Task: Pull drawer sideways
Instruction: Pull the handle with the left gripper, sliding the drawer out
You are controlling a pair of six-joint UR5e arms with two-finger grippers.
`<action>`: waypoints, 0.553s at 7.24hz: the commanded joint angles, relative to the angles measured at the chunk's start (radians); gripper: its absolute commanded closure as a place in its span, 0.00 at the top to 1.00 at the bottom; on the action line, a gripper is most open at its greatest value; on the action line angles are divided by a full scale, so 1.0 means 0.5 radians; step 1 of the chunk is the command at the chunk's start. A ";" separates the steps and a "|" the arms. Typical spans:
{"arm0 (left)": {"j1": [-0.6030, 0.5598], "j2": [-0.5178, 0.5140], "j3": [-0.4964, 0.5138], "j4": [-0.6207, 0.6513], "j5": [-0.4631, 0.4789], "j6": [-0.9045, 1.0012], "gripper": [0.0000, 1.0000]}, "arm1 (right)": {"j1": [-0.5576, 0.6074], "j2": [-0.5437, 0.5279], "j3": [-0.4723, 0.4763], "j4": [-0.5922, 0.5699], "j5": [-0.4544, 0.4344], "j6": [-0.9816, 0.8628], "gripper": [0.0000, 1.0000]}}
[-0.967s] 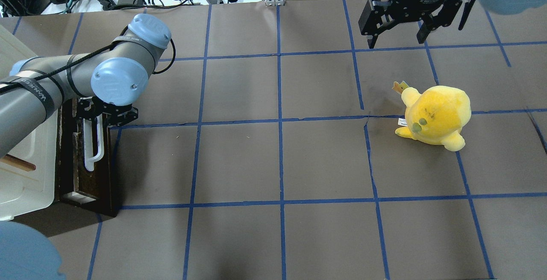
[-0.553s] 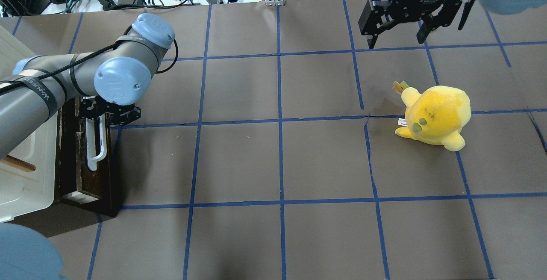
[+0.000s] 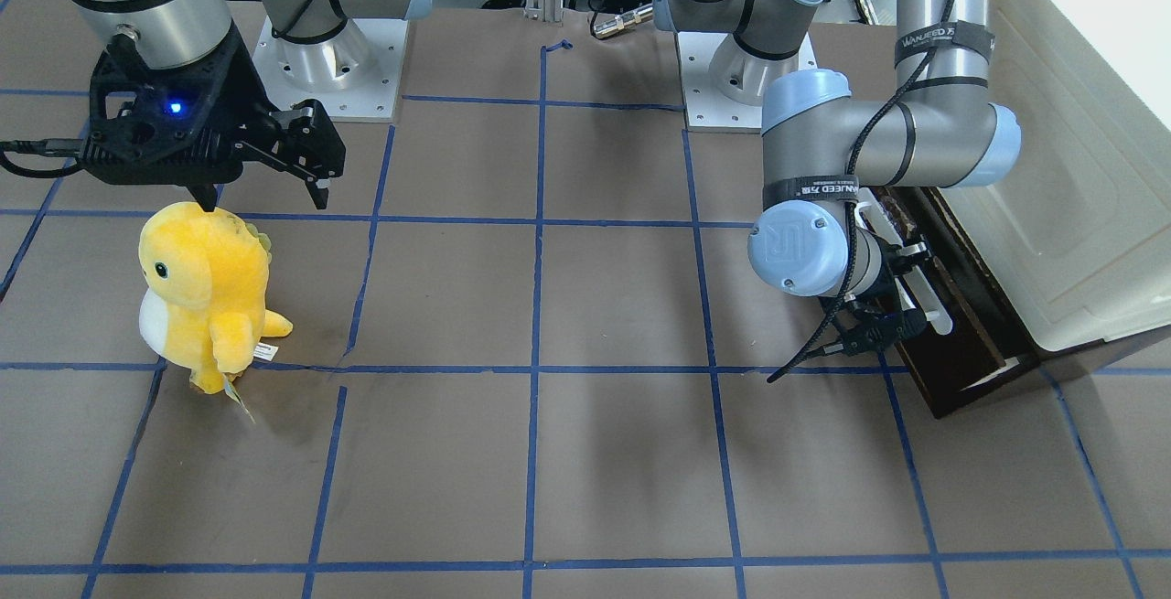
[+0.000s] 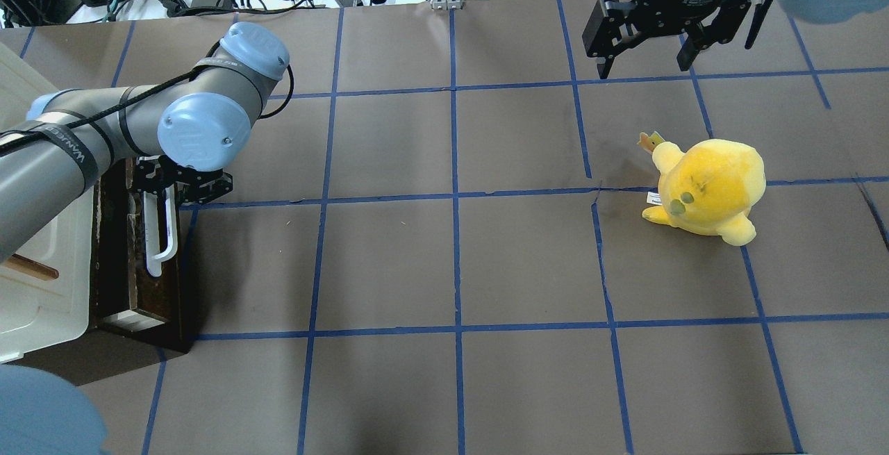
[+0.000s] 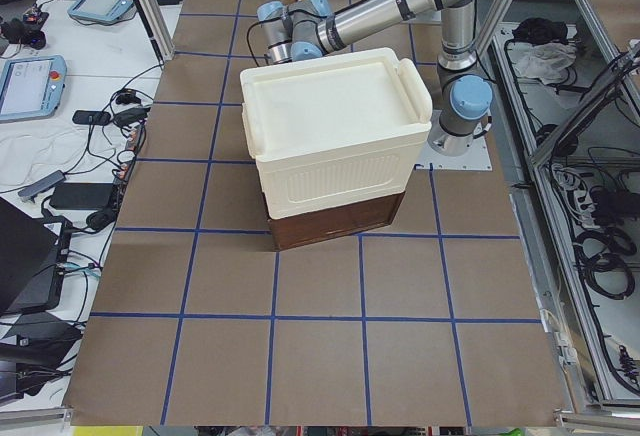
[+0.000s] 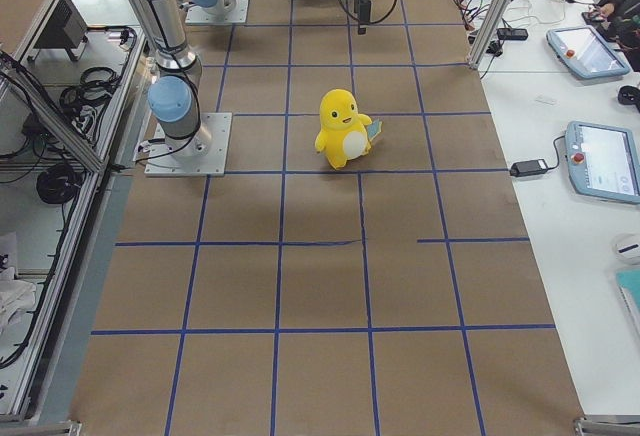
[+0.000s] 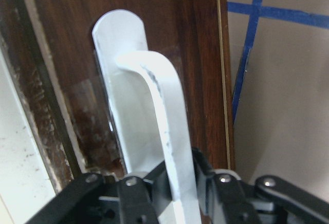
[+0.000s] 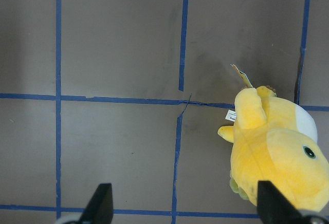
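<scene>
The dark brown drawer (image 4: 135, 292) sticks out a little from the cream-white cabinet (image 4: 42, 281) at the table's left edge. Its long white bar handle (image 4: 165, 229) faces the table. My left gripper (image 4: 180, 187) is shut on the middle of the handle. The left wrist view shows the handle (image 7: 162, 121) running between the black fingers (image 7: 136, 198) against the drawer front (image 7: 190, 44). From the front view the left gripper (image 3: 892, 311) hangs beside the drawer (image 3: 965, 347). My right gripper (image 4: 646, 59) is open and empty, high at the far right.
A yellow plush toy (image 4: 708, 187) stands on the right half of the table, near and below the right gripper (image 3: 265, 187); it also shows in the right wrist view (image 8: 277, 152). The cabinet (image 5: 340, 146) sits over the drawer. Blue tape lines grid the brown table.
My left gripper has moved slightly right, holding the handle. The drawer has come a little way out of the cabinet with it. The right arm and plush have not moved.
</scene>
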 commanded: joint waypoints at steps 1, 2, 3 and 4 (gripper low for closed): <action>-0.019 -0.012 0.010 -0.008 -0.004 -0.024 0.00 | 0.000 0.000 0.000 0.000 -0.003 0.001 1.00; -0.022 -0.012 0.020 -0.011 -0.004 -0.024 0.00 | 0.000 0.000 0.000 0.000 0.000 0.001 1.00; -0.025 -0.015 0.035 -0.029 -0.016 -0.024 0.00 | 0.000 0.000 0.000 0.000 -0.003 0.001 1.00; -0.046 -0.033 0.050 -0.038 -0.016 -0.048 0.00 | 0.000 0.000 0.000 0.000 0.000 0.001 1.00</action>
